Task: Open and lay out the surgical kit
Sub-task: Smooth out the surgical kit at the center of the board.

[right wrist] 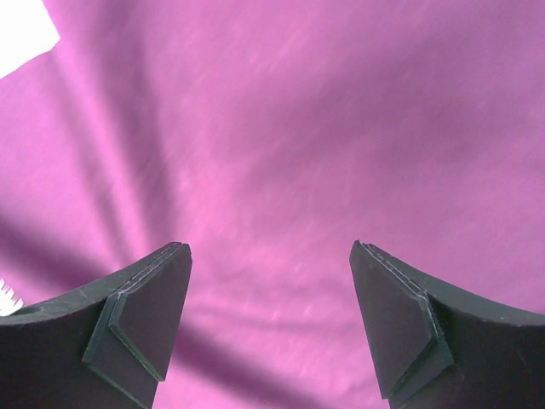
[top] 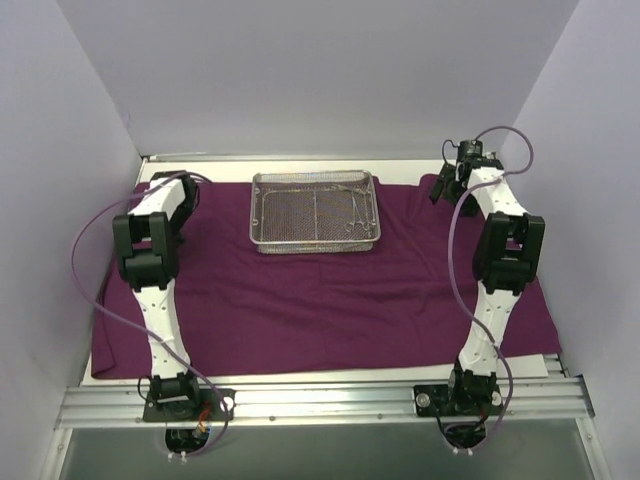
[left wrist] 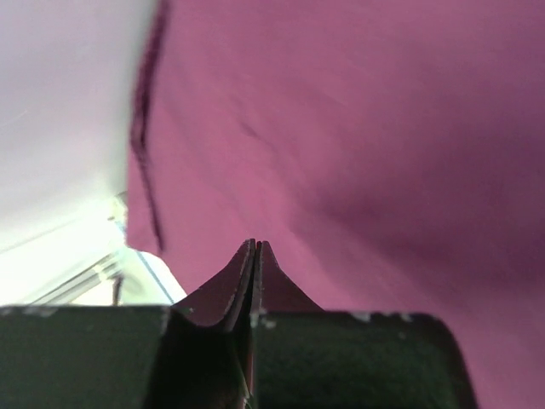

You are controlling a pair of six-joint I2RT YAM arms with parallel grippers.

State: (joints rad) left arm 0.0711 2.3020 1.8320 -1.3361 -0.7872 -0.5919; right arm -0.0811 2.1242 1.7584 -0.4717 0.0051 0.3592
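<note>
Top external: wire-mesh tray (top: 318, 243) lengthwise left-right.

Bright even light; top view sharp; cloth (left wrist: 358, 128) blurry in wrist cams, esp left

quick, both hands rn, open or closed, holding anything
Left hand: closed, nothing visibly held.
Right hand: open and empty, above the purple cloth.
</note>
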